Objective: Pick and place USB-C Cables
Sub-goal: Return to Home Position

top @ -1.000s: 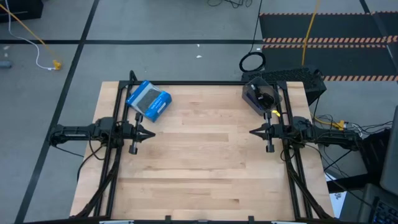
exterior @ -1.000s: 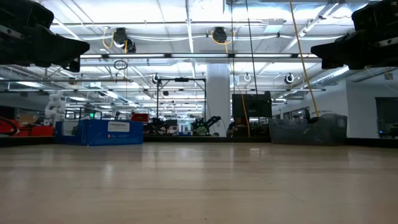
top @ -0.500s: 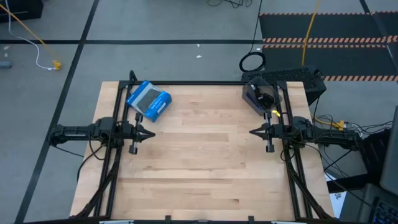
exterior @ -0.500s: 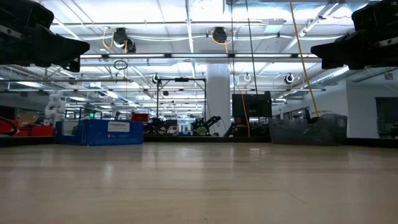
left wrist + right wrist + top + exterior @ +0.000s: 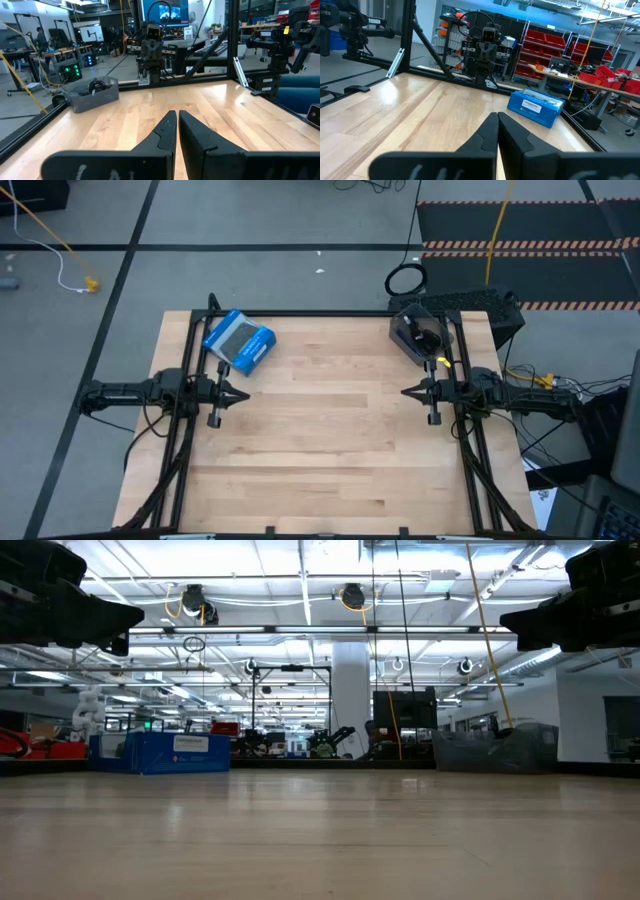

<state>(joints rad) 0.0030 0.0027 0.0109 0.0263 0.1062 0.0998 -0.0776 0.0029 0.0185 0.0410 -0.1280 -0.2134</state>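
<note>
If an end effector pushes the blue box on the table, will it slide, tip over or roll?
The blue box lies flat on its broad face, so it would probably slide on the smooth wooden table rather than tip. Its flat sides make rolling unlikely. It looks like cardboard, so perhaps light; pushed near a corner it may turn.

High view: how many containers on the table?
2. The blue-and-grey box sits back left, near the left arm. The grey bin sits at the back right corner, with dark cables inside it. None seems hidden.
</note>
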